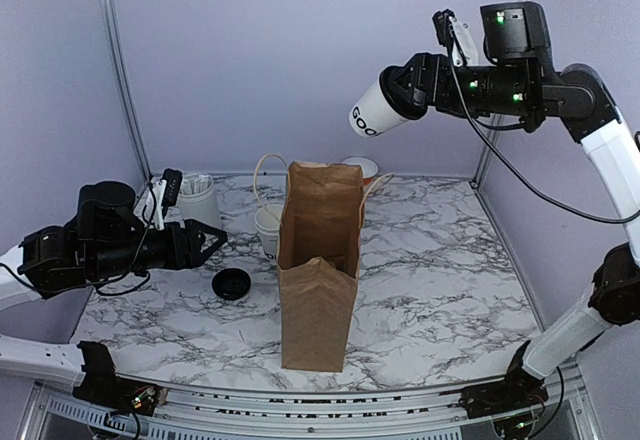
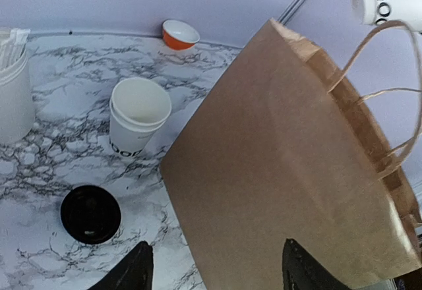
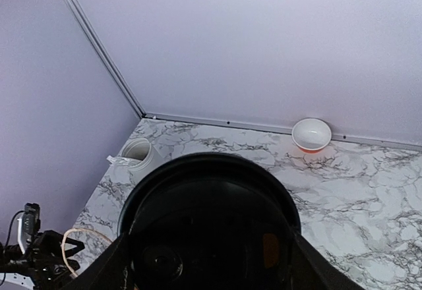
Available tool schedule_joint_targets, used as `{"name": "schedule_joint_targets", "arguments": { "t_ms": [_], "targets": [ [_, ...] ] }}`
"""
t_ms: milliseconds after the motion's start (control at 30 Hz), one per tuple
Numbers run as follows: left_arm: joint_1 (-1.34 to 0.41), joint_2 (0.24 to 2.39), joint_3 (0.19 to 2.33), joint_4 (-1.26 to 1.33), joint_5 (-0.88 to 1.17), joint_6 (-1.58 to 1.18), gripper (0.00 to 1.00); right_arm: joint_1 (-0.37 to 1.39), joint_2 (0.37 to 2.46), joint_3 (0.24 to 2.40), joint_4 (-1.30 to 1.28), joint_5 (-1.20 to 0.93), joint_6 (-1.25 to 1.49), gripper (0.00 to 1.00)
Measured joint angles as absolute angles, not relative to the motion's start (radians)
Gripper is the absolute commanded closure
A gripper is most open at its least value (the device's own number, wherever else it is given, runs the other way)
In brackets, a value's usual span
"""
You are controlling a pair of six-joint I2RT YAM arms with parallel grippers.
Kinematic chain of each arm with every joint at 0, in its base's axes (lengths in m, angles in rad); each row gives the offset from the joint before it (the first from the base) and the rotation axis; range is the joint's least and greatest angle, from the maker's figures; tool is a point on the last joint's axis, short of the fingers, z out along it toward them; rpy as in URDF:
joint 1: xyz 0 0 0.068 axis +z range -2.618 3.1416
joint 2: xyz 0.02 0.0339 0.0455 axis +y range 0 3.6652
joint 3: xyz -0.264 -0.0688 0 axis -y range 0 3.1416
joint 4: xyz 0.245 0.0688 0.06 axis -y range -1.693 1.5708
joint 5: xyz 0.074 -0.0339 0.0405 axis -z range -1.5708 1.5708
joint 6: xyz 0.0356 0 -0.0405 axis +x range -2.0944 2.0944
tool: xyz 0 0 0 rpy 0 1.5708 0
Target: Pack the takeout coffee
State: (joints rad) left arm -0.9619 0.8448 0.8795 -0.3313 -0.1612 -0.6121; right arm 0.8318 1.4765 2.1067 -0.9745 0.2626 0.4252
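Near the left edge of the marble table (image 1: pixel 450 280), the left gripper (image 1: pixel 207 244) was held well above the surface, jaws spread and empty, and was aimed at the brown paper bag (image 1: pixel 318 290), apparently so that the bag could be steadied. The bag was stood upright and open-mouthed at the table's middle, ready for loading from above. Over the far right corner, the takeout coffee cup (image 1: pixel 372 112), capped with its black lid (image 3: pixel 211 231), was clamped sideways in the right gripper (image 1: pixel 396 93), probably raised to clear the bag's rim.
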Motion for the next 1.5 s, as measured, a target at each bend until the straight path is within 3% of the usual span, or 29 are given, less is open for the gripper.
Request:
{"name": "schedule_joint_targets", "arguments": {
  "t_ms": [367,833,1500],
  "targets": [
    [-0.962,0.947,0.589,-0.295,-0.053,-0.722,0.4,0.981,1.542,2.183,-0.968,0.255,0.422,0.36],
    [-1.076,1.326,0.56,-0.061,0.069,-0.744,0.49,1.098,1.57,2.183,-0.999,0.271,0.456,0.36],
    [-1.154,1.777,0.912,0.106,0.166,-0.726,0.5,1.1,1.58,2.284,-1.19,0.326,0.483,0.36]
  ]
}}
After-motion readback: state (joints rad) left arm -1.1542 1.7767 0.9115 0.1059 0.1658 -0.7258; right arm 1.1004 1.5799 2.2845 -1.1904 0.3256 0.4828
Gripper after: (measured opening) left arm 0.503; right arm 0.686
